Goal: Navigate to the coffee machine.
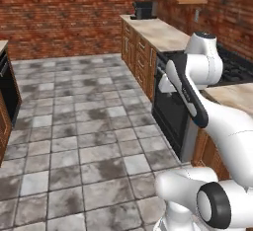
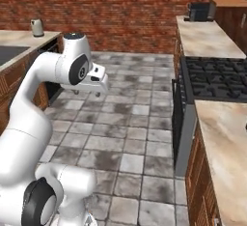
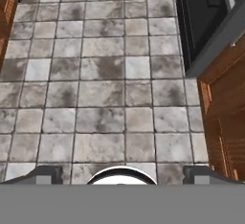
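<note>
The coffee machine is at the far end of the right counter. My gripper hangs above the tiled floor and points down at it. Its two dark fingertips stand far apart at the bottom of the hand view, open, with nothing between them. From the base cameras the folded arm holds the hand over the aisle, near the oven front.
A wide black boxy appliance sits at the far end of the right counter, by the brick wall. A stove lies nearer on that counter. A grey upright cylinder stands on the left counter. The tiled aisle runs between the two.
</note>
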Controlling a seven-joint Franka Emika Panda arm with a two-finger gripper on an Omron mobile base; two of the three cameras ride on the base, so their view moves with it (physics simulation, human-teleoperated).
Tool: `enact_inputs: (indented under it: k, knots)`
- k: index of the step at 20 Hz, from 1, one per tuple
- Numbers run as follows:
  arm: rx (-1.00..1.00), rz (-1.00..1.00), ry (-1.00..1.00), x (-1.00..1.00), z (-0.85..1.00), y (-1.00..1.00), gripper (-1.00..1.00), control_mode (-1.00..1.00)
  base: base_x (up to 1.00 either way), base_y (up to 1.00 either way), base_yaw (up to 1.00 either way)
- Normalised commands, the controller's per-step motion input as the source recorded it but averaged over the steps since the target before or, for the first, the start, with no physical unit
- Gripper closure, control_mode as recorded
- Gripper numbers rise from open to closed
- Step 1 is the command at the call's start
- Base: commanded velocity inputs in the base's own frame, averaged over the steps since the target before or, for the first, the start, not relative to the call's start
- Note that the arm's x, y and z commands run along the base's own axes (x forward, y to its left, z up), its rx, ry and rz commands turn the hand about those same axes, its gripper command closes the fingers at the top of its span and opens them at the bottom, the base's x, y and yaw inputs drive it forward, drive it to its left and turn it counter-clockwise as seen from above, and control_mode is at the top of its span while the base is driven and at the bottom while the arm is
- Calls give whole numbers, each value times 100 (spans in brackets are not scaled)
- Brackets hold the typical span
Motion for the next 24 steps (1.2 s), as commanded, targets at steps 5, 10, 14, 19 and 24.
enact_inputs:
  k: [5,10,14,19,24]
  knots:
    - [0,0,0,0,0,0,-100,100,100,6,19]
    - [0,0,0,0,0,0,-100,100,100,5,9]
    - [0,0,0,0,0,0,-100,100,100,7,6]
    - [0,0,0,0,0,0,-100,100,100,7,3]
    - [0,0,0,0,0,0,-100,100,100,3,0]
